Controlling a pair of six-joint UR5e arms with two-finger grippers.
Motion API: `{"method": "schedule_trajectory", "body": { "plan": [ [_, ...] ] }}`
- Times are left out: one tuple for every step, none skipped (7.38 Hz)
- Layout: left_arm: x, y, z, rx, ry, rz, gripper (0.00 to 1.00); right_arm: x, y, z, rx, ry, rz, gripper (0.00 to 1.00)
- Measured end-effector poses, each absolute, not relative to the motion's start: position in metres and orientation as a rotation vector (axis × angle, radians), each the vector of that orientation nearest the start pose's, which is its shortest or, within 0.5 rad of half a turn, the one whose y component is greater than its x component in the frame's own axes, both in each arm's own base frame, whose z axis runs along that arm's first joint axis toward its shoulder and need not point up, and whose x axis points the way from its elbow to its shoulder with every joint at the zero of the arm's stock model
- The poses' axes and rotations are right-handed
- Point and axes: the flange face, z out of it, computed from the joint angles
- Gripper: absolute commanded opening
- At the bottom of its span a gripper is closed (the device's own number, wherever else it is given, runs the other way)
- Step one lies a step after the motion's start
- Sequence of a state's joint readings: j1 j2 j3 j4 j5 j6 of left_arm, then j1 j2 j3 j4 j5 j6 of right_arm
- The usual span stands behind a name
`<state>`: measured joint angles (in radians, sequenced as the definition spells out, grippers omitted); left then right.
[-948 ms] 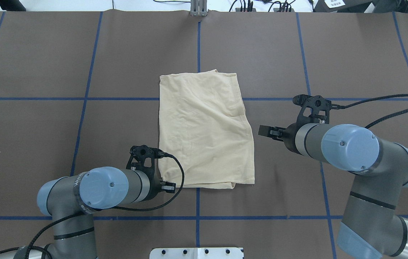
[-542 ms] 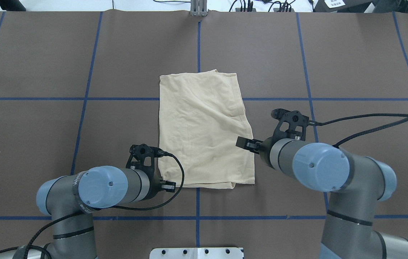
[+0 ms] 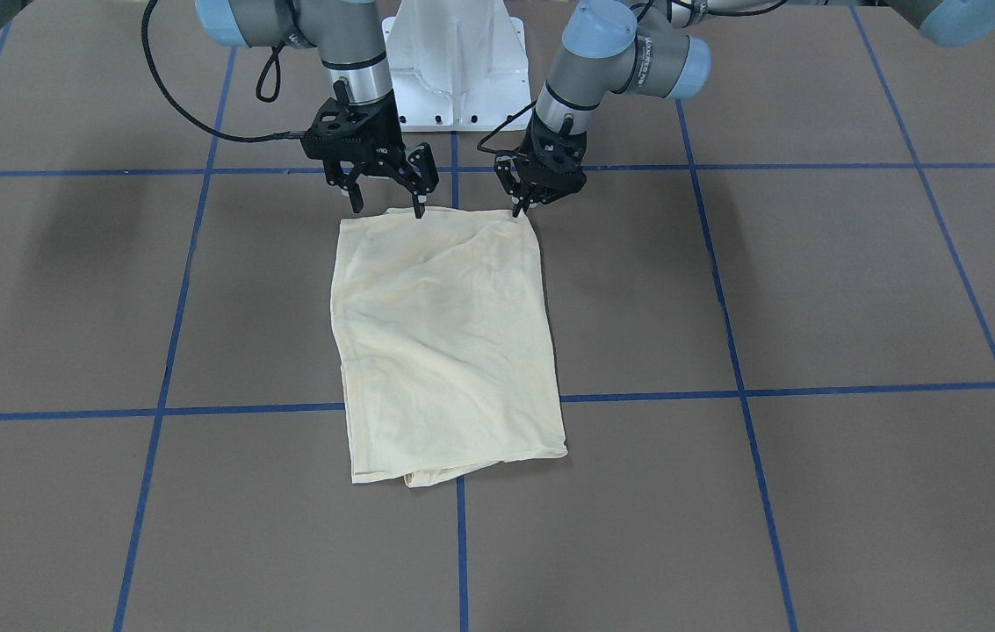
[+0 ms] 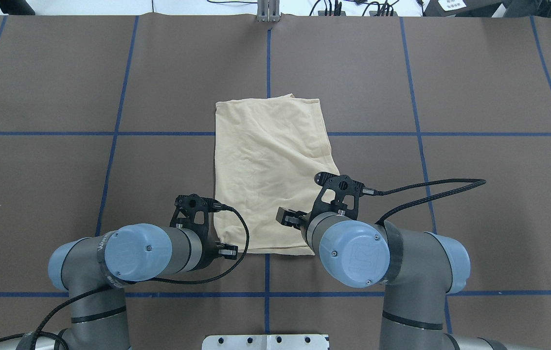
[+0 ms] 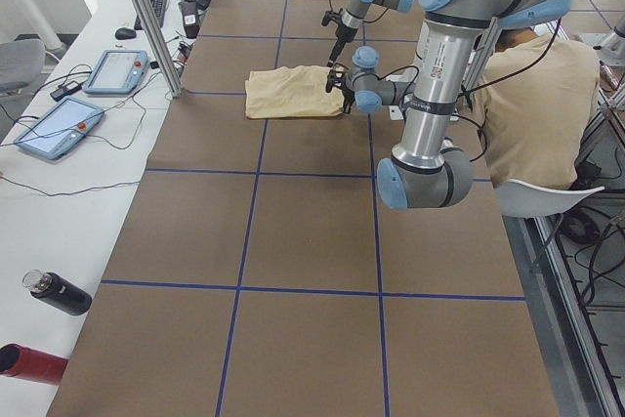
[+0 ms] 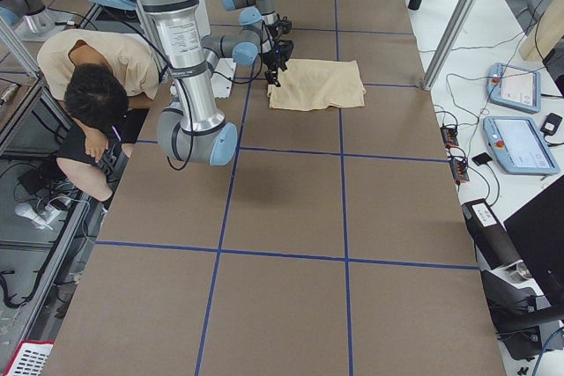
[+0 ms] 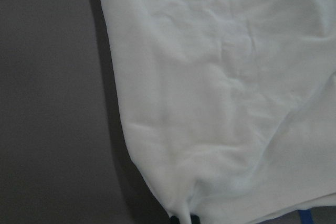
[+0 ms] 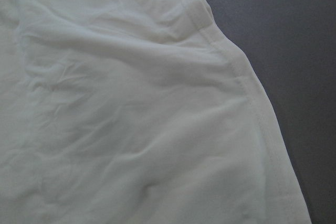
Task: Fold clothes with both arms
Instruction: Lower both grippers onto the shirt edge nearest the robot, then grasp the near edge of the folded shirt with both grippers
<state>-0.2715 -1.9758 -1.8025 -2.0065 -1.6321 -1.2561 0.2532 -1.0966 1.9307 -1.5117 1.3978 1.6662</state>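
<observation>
Exterior front-facing view: your folded T-shirt [image 3: 444, 342] lies flat at the middle of the table [image 3: 813, 290], print hidden. The left gripper [image 3: 518, 209] looks clenched on one near corner. The right gripper [image 3: 387, 204] hangs spread-jawed over the other, one tip at the hem, grasping nothing.

Overhead exterior view: both wrists cover that near edge.

Left wrist view: cloth puckers toward the fingertips [image 7: 184, 220], so the pinch seems real.

Right wrist view: wrinkled cloth and the seamed edge show.

Your risk: the right jaws catch only the top layer, or the lift goes uneven, and the layers slide apart.

Exterior left view: a black bottle [image 5: 61, 297] and a red bottle [image 5: 29, 363] lie aside, contents hidden.
</observation>
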Motion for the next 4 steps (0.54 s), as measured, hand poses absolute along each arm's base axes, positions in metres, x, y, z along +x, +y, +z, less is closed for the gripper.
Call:
{"method": "schedule_trajectory", "body": {
  "plan": [
    [0.561,-0.288,0.280,0.257,1.043,0.072,0.00,-0.548,-0.292,0.240,0.229,-0.863,0.389,1.00],
    [0.561,-0.288,0.279,0.257,1.043,0.072,0.00,-0.560,-0.290,0.251,0.225,-0.836,0.378,1.00],
    [0.561,-0.288,0.279,0.258,1.043,0.072,0.00,-0.569,-0.288,0.260,0.220,-0.818,0.369,0.99],
    [0.561,-0.288,0.279,0.259,1.044,0.072,0.00,-0.575,-0.284,0.266,0.217,-0.807,0.362,0.98]
  ]
}}
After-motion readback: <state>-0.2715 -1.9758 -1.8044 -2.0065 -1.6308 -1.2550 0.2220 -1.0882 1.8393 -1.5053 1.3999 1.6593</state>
